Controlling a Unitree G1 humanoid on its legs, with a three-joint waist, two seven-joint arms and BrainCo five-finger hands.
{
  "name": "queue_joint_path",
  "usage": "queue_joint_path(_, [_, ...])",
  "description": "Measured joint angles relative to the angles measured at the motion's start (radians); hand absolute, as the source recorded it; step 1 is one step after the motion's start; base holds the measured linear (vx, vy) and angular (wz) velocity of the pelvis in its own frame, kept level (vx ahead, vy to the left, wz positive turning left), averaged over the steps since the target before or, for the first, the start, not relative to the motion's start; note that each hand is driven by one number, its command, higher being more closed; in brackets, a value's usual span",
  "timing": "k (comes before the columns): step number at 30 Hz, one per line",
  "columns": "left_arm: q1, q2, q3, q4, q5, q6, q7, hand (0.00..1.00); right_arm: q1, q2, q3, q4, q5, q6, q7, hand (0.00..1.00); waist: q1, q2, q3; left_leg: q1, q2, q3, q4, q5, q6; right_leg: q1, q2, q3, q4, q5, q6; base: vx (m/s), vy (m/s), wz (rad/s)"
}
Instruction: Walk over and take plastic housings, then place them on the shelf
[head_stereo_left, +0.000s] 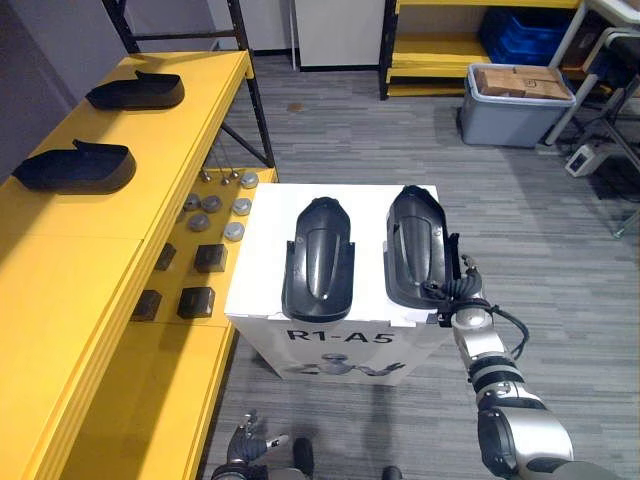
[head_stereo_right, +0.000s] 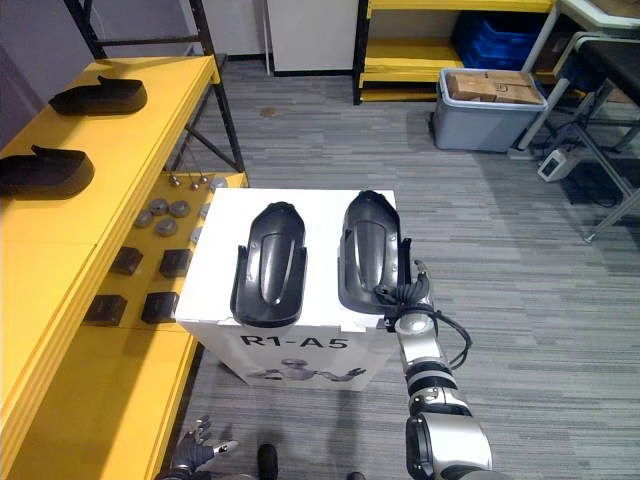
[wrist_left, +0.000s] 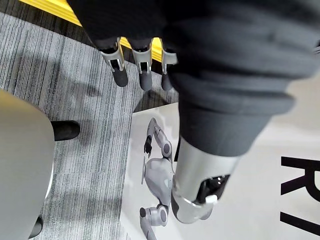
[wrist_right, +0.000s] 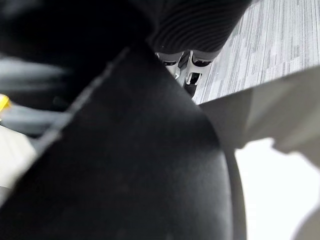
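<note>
Two black plastic housings lie side by side on a white box (head_stereo_left: 262, 255): the left housing (head_stereo_left: 318, 260) and the right housing (head_stereo_left: 415, 245). My right hand (head_stereo_left: 458, 290) is at the near right corner of the right housing, its fingers (wrist_right: 187, 70) curled over the rim; that housing's dark shell (wrist_right: 130, 165) sits right against the palm. My left hand (head_stereo_left: 250, 440) hangs low beside the box front with straight fingers (wrist_left: 141, 67) and holds nothing. On the left stands the yellow shelf (head_stereo_left: 90, 270), with two more black housings (head_stereo_left: 75, 168) (head_stereo_left: 135, 92) on top.
The shelf's lower level holds several metal discs (head_stereo_left: 215, 205) and dark blocks (head_stereo_left: 195, 300). A grey bin (head_stereo_left: 515, 110) with a cardboard box stands at the back right, near another yellow rack (head_stereo_left: 430, 50). Grey floor surrounds the white box.
</note>
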Motion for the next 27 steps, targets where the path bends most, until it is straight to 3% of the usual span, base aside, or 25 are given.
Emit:
queue_joint_path(14, [-0.023, -0.007, -0.007, 0.04, 0.0, 0.001, 0.0, 0.0, -0.002, -0.026, 0.001, 0.022, 0.066, -0.008, -0.003, 1.0, -0.005, 0.003, 0.018, 0.027, 0.005, 0.007, -0.005, -0.01, -0.015, 0.034, 0.003, 0.002, -0.022, 0.0, 0.0, 0.0, -0.002, -0.01])
queue_joint_path(22, [-0.002, -0.018, 0.037, -0.091, 0.0, 0.004, 0.001, 0.0, 0.214, 0.028, -0.001, -0.361, 0.034, -0.004, 0.001, 1.0, -0.013, 0.001, 0.019, 0.03, 0.006, 0.002, -0.004, -0.01, -0.015, 0.044, 0.004, 0.0, -0.023, 0.0, 0.0, 0.0, 0.0, 0.0])
queue_joint_path(27, [0.06, -0.046, 0.141, -0.359, -0.002, 0.0, 0.01, 0.0, 0.344, 0.066, -0.02, -0.64, -0.004, -0.004, -0.018, 1.0, -0.025, 0.0, 0.018, 0.024, 0.006, -0.004, 0.0, -0.01, -0.014, 0.038, 0.003, -0.001, -0.018, 0.0, 0.0, -0.03, -0.001, 0.01])
